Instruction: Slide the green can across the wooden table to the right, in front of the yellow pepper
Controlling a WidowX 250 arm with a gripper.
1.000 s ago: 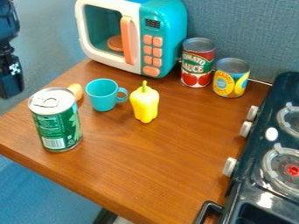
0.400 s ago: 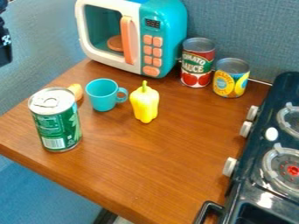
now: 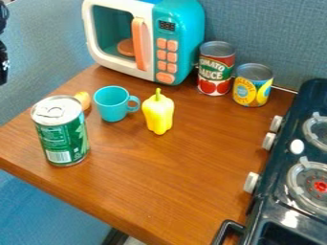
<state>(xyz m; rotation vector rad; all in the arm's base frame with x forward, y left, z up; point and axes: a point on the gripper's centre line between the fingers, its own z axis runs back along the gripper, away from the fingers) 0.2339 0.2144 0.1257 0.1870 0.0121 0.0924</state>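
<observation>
Several things stand on the wooden worktop [image 3: 172,177], right of the pincer [image 3: 3,62] at the left edge of the view
Well right of the pincer is the black stove [image 3: 263,210]; nearer it, the teal toy microwave [image 3: 185,38]; below and right, the upright green can [image 3: 62,136]; far right, the red can [image 3: 216,72] and yellow can [image 3: 252,88]; between, the teal mug [image 3: 112,106] and yellow pepper [image 3: 158,115]; whether the pincer is clenched or released, I cannot tell

"tomato sauce" reads on the red can [image 3: 216,72] at upper right. print on the yellow can [image 3: 252,90] beside it, the green can [image 3: 62,139] at left and the toy microwave's display [image 3: 167,25] up top is too small to read.
</observation>
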